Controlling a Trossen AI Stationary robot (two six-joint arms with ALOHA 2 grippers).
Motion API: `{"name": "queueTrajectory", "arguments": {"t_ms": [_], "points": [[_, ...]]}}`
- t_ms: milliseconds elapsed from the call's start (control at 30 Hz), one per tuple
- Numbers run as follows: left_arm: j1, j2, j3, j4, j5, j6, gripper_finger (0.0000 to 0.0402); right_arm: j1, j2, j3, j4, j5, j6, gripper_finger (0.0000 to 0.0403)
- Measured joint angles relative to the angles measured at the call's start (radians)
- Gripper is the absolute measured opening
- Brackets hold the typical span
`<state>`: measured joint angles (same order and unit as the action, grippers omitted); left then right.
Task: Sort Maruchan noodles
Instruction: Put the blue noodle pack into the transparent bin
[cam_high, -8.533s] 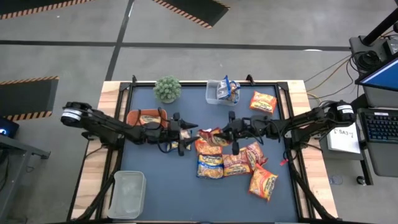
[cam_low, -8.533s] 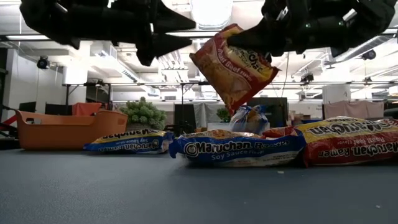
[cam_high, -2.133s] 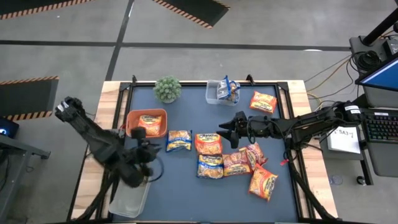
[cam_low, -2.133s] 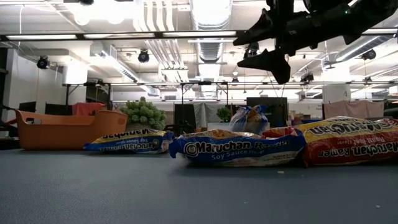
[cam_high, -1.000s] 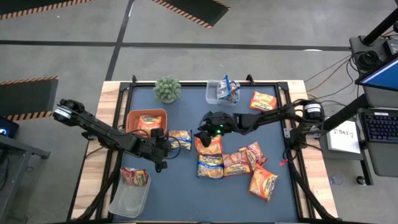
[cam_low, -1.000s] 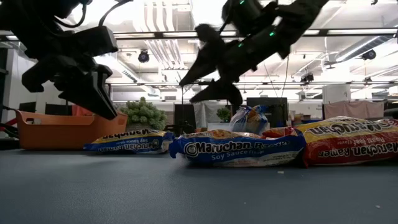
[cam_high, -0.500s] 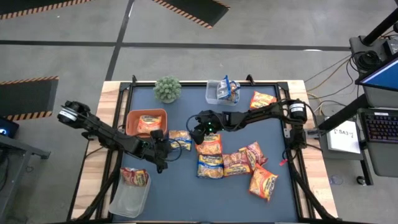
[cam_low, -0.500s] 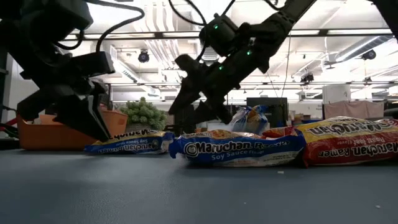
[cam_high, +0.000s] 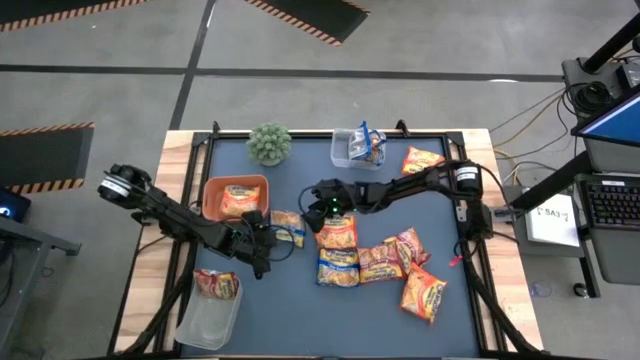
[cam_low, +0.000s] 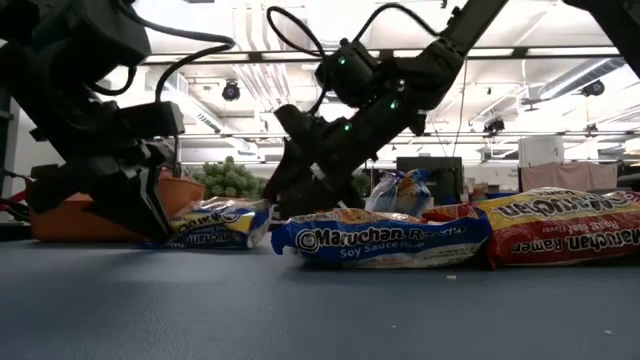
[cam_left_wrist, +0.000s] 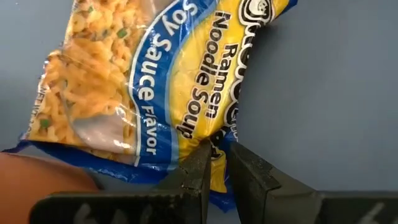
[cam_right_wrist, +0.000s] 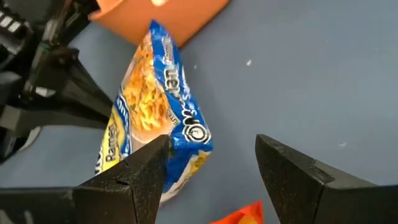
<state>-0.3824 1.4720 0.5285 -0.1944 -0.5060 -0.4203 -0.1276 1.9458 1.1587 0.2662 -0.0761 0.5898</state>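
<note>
The left claw (cam_high: 268, 243) sits low over the dark tabletop (cam_high: 300, 310), just in front of the orange tray (cam_high: 212, 189). In the left wrist view its two dark fingers (cam_left_wrist: 198, 171) are nearly together, pinching the edge of a blue-and-yellow soy sauce packet (cam_left_wrist: 161, 87). From the high view that same packet (cam_high: 289, 227) lies just beside the tray's right edge, between the two claws, and the low view shows it (cam_low: 215, 225) partly raised off the tabletop at one end.

The right claw (cam_high: 312, 204) reaches in from the right side and hovers just behind the packet. In the right wrist view its fingers (cam_right_wrist: 140, 177) stand wide apart with nothing between them, and the blue packet (cam_right_wrist: 155, 118) lies tilted beneath, its far end against the tray (cam_right_wrist: 161, 15).

An orange packet (cam_high: 238, 200) lies inside the tray. A dark red packet (cam_high: 215, 283) rests at the top of the clear tub (cam_high: 205, 318) at the near left corner of the tabletop. A cluster of packets (cam_high: 372, 258) lies right of centre, with one orange packet (cam_high: 423, 161) apart near the far right edge. A second clear tub (cam_high: 357, 146) holding a blue packet stands at the far edge, beside a small green plant (cam_high: 269, 143).
</note>
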Motion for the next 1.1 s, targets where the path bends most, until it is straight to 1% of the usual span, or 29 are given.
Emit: {"name": "queueTrajectory", "arguments": {"t_ms": [233,600,800,967,1100], "points": [[0.0,0.004,0.0,0.004,0.0,-0.008,0.0039,0.0,0.051,0.0,0.147,-0.141,0.048,0.0228],[0.0,0.004,-0.001,0.01,-0.001,-0.012,0.0039,-0.002,0.028,0.0,0.161,-0.159,0.048,0.0228],[0.0,0.004,-0.001,0.013,-0.006,-0.012,0.0039,0.01,0.075,-0.001,0.193,-0.158,0.042,0.0228],[0.0,0.005,-0.002,0.019,-0.005,-0.012,0.0039,0.03,0.103,0.001,0.279,-0.167,0.016,0.0228],[0.001,0.005,-0.002,0.02,-0.005,-0.012,0.0039,0.032,0.125,0.019,0.287,-0.168,0.012,0.0224]]}}
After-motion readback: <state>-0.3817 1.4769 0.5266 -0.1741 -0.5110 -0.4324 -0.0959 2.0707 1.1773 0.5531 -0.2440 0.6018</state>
